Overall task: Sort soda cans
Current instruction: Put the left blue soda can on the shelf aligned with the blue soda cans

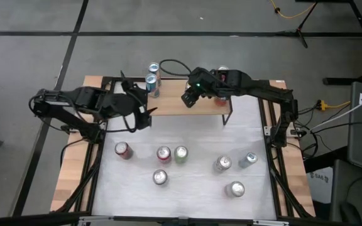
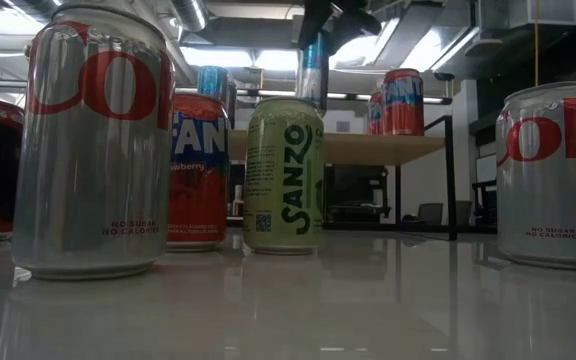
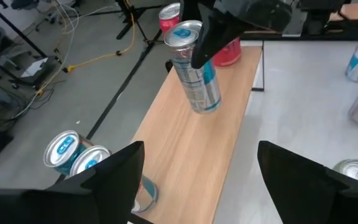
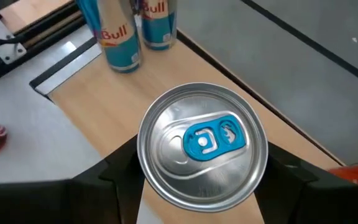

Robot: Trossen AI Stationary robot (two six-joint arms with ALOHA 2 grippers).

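Blue-silver can (image 3: 194, 68) tilted above shelf, other cans (image 1: 181, 154) upright

arms: two, dark, jointed, matte black housings
left gripper (image 1: 144, 105): two broad flat black fingers (image 3: 114, 180), blunt angular tips
right gripper (image 1: 189, 98): black, blocky
right wrist: small green light on top
cables: black, looped along both arms
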